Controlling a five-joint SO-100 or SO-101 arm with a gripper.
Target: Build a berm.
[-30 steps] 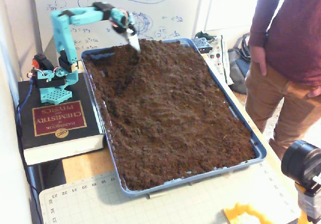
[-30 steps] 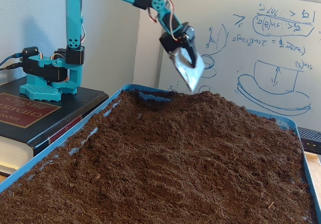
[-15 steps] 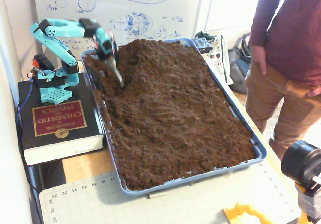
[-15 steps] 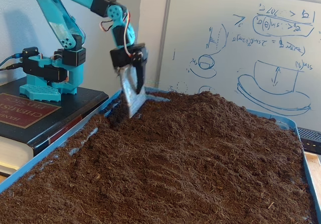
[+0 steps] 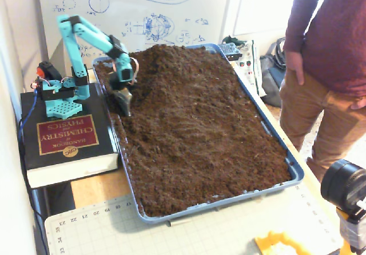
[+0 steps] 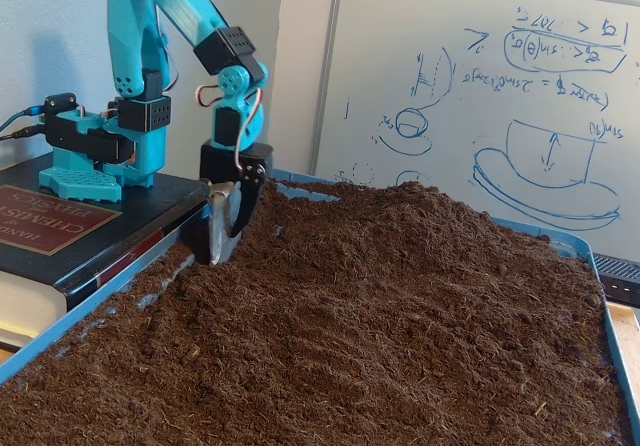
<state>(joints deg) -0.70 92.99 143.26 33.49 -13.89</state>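
The tool (image 6: 222, 234) is down at the soil, tip buried near the tray wall beside the arm's base. A flat silvery blade hangs between its dark fingers, so it looks clamped on that scoop (image 6: 219, 221), though the pictures don't settle how wide the jaws stand. In the higher fixed view the tool (image 5: 123, 100) sits at the left edge of the blue tray (image 5: 289, 163), just off the book (image 5: 66, 138) the arm stands on.

From the tool, the berm (image 5: 171, 63) lies up and to the right, heaped against the tray's far end under the whiteboard (image 5: 143, 6). In the low view the berm (image 6: 400, 216) rises right of the blade, its long axis running across the tray's width. My read: the next push has to go from the tray wall toward that mound, sweeping soil sideways and uphill.
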